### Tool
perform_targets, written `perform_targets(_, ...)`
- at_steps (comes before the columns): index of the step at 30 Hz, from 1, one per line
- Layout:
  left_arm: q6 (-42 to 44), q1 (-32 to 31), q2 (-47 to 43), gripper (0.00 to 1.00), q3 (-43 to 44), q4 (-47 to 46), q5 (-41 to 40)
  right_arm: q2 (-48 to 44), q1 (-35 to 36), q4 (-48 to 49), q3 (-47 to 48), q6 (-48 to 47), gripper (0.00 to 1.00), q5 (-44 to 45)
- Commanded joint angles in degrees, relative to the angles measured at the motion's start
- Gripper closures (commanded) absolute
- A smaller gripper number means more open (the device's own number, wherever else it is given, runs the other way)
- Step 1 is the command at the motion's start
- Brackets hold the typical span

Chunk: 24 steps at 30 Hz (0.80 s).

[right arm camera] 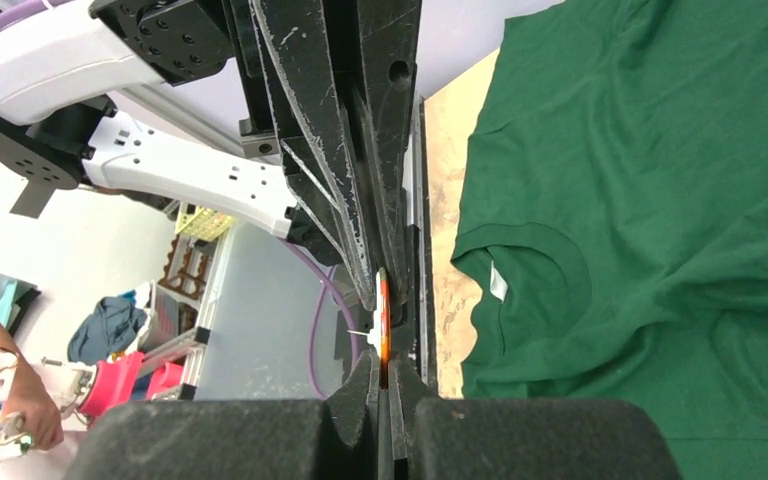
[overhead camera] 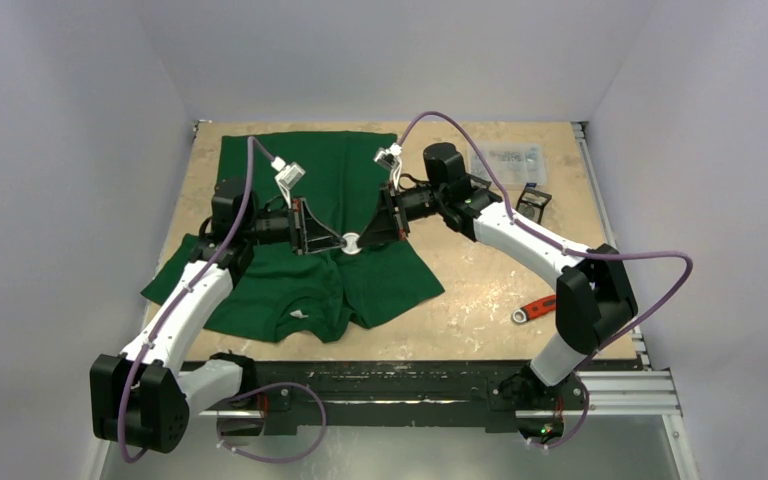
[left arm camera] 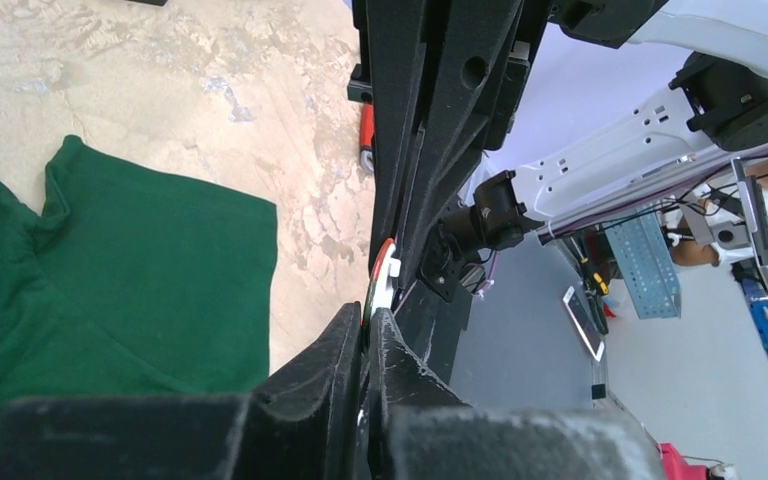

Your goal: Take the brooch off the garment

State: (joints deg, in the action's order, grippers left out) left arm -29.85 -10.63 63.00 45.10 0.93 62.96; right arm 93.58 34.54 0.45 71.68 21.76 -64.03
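Observation:
The brooch (overhead camera: 351, 242) is a thin round disc, white-faced with an orange rim, held edge-on in the air between both grippers. My left gripper (overhead camera: 336, 241) is shut on one edge of the brooch (left arm camera: 385, 280), its fingertips (left arm camera: 350, 330) pinching the disc. My right gripper (overhead camera: 367, 238) is shut on the opposite edge of the brooch (right arm camera: 384, 325), and a thin pin sticks out sideways from the disc. No cloth shows around the brooch in either wrist view. The dark green garment (overhead camera: 290, 285) lies flat on the table below, its white neck label (right arm camera: 497, 283) showing.
A red-handled tool (overhead camera: 533, 308) lies on the wooden table (overhead camera: 480, 300) at the front right. A clear plastic packet (overhead camera: 505, 160) and a small black object (overhead camera: 532, 205) sit at the back right. White walls enclose the table on three sides.

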Motion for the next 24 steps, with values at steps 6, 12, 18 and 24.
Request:
perform_targets(6,-12.0,0.4,0.9,1.00,-0.5,-8.5,-1.7,-5.0,-0.8,-1.9,-0.5,-3.4,0.52,0.9)
perform_targets(12,-19.5,0.4,1.9,1.00,-2.1,-17.4,-2.3,-9.9,-0.6,5.8,-7.0,1.5,0.42,5.6)
perform_targets(18,-21.8,0.4,1.4,1.00,-2.2,-19.7,-2.6,-10.7,-0.6,12.1,-8.2,7.8,0.36,8.8)
perform_targets(24,-23.2,0.4,1.0,1.00,-2.1,-21.9,-2.8,-8.8,0.0,18.1,-8.3,13.1,0.35,10.0)
